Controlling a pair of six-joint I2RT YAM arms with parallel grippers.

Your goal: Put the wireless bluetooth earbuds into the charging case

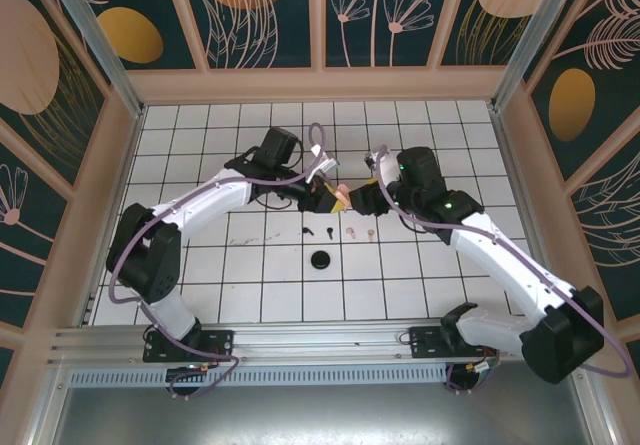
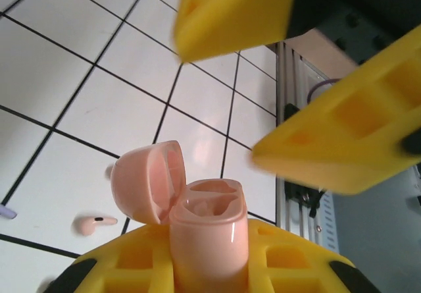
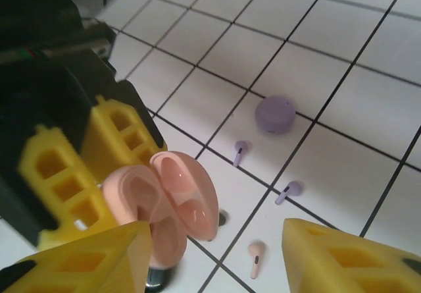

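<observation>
My left gripper (image 2: 210,270) is shut on the body of a pink charging case (image 2: 209,230), held upright above the table. Its lid (image 2: 141,181) is hinged open to the left, and both sockets look unfilled. In the top view the case (image 1: 341,197) sits between the two grippers. My right gripper (image 3: 217,260) is open just beside the case (image 3: 177,201), gripping nothing. Its fingers (image 2: 237,10) hang blurred above the case. On the tiles lie a pink earbud (image 3: 255,257), two lilac earbuds (image 3: 240,152) (image 3: 289,191), and black earbuds (image 1: 307,230).
A round lilac case (image 3: 275,114) lies shut on the tiles beyond the lilac earbuds. A black round case (image 1: 321,259) sits nearer the arm bases. A second pink earbud (image 1: 372,232) lies right of the first. Wooden walls (image 1: 120,165) ring the grid table.
</observation>
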